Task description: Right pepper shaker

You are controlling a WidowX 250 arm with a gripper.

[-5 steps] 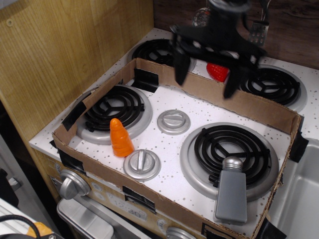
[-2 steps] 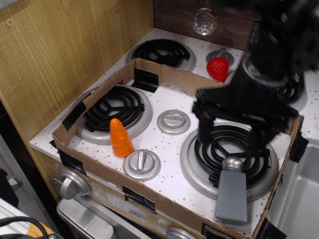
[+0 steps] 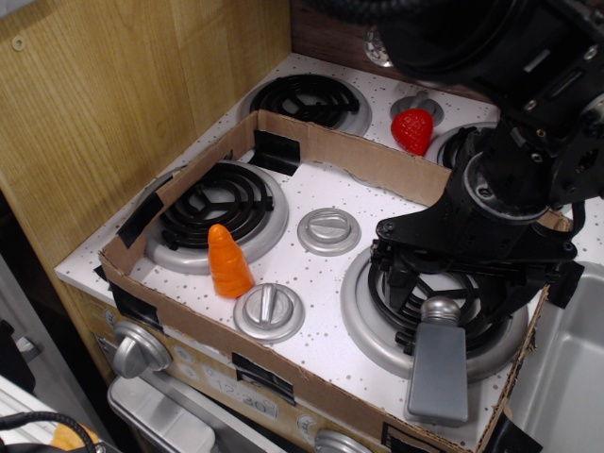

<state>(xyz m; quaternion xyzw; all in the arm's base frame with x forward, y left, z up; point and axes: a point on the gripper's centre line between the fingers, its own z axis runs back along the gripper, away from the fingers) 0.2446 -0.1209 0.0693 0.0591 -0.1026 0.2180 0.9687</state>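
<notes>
The pepper shaker point(image 3: 438, 366) is a gray tapered block with a shiny silver cap. It lies on its side at the front right of the cardboard-walled stove top, on the front edge of the right burner point(image 3: 376, 326). My black gripper point(image 3: 451, 288) hangs low, just above and behind the shaker's cap. Its jaws are spread wide to either side, and the shaker is not held. The dark fingers are hard to tell from the black burner coil.
An orange carrot point(image 3: 228, 261) stands by the left burner point(image 3: 224, 203). Two round silver knobs point(image 3: 328, 230) point(image 3: 269, 311) lie mid-stove. A red strawberry point(image 3: 412, 130) sits behind the cardboard wall point(image 3: 368, 162). There is a wooden panel point(image 3: 113, 85) on the left and a gray sink point(image 3: 566, 377) on the right.
The gripper has come from the back of the stove forward and down to the right burner, and is now lower, close over the shaker's cap. The shaker has not moved.
</notes>
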